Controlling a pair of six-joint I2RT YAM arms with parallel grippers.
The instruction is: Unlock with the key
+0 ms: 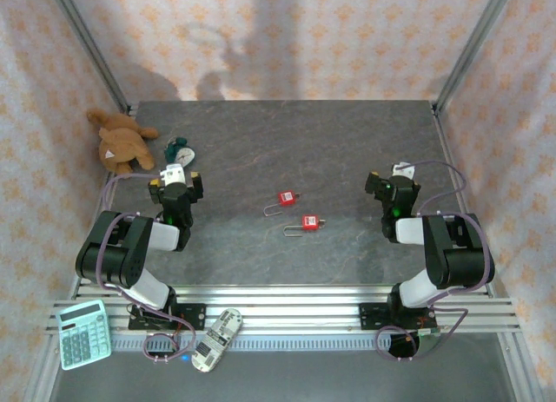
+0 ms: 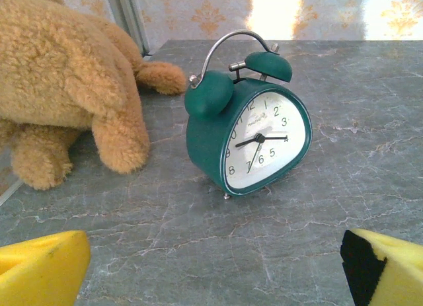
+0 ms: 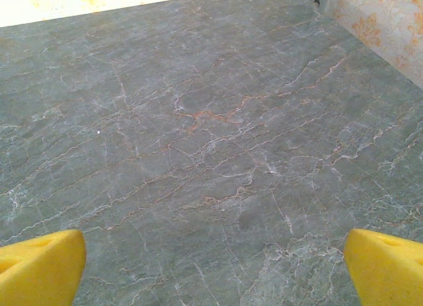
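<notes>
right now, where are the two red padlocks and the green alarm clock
far red padlock (image 1: pixel 287 197), top external view, red body
near red padlock (image 1: pixel 308 221), top external view, red body
green alarm clock (image 2: pixel 263 141), left wrist view, white dial

A robot lab cell: patterned panels (image 1: pixel 287 37) and metal posts (image 1: pixel 87 46) are enclosing a grey desk (image 1: pixel 287 141); rails (image 1: pixel 287 298) are carrying two robot arms (image 1: pixel 130 254).

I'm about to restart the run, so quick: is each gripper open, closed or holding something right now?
Left gripper: open, fingers wide apart, holding nothing.
Right gripper: open, fingers wide apart, holding nothing.
</notes>
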